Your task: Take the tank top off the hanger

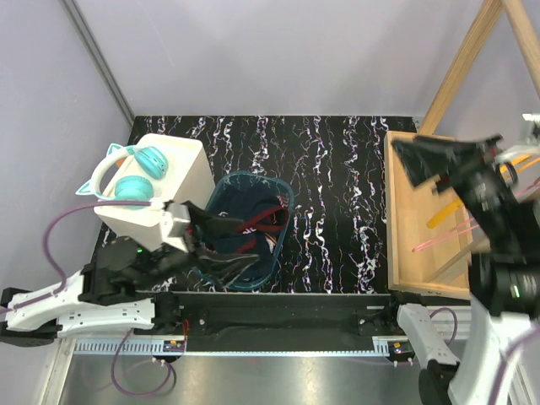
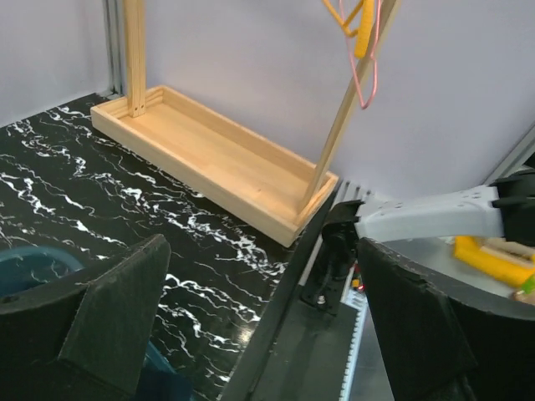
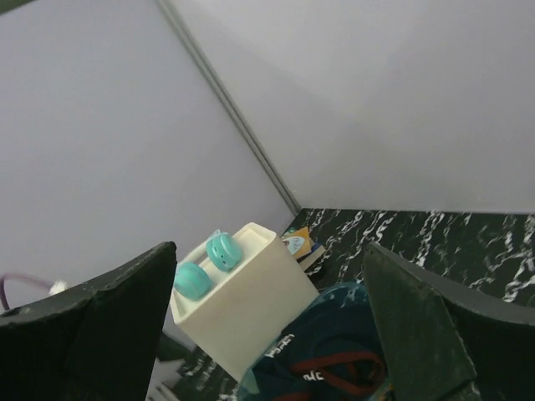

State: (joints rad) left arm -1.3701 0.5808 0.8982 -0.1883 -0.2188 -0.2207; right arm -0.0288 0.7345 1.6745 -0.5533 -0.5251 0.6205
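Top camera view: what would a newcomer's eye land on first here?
Probably the turquoise cat-ear headphones on the cream box at left. Then the teal basket in the middle holding a dark garment with red trim, and the wooden rack at right with yellow and pink hangers.

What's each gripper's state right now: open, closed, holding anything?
Left gripper: open, fingers wide apart, nothing between them.
Right gripper: open, fingers wide apart, nothing between them.

- One basket [image 1: 250, 175].
- One white box [image 1: 181, 160].
- One pair of headphones [image 1: 139, 173].
- One wooden rack [image 1: 405, 228].
- At least two hangers that I can make out: yellow hanger [image 1: 445, 213], pink hanger [image 1: 439, 240].
- My two pincers: left pincer [image 1: 249, 245], right pincer [image 1: 413, 164].
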